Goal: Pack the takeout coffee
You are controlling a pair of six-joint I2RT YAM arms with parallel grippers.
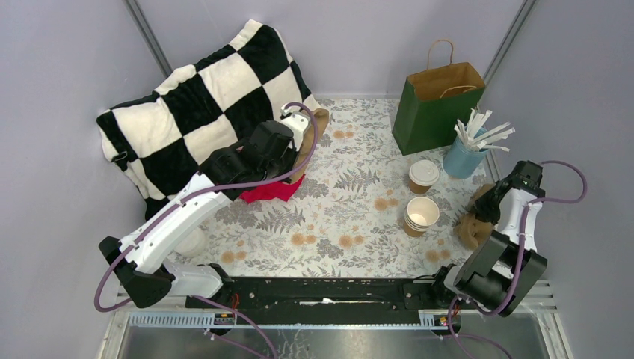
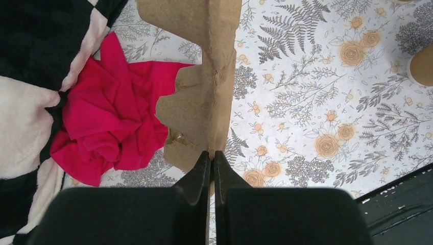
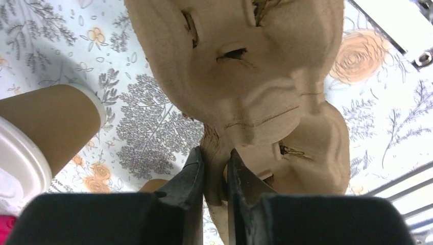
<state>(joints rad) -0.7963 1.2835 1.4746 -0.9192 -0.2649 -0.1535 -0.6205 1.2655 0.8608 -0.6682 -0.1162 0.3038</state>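
Right wrist view shows the right gripper [image 3: 214, 154] pinching the cup carrier [image 3: 255, 66]; the left gripper [image 2: 212, 156] clamps a cardboard piece [image 2: 204, 102].

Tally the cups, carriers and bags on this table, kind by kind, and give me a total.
Lidded coffee cup: 1
Stack of lidless cups: 1 (cups in it cannot be counted)
Cardboard cup carrier: 2, one in the left gripper, one in the right gripper
Paper bag: 1
Total: 5
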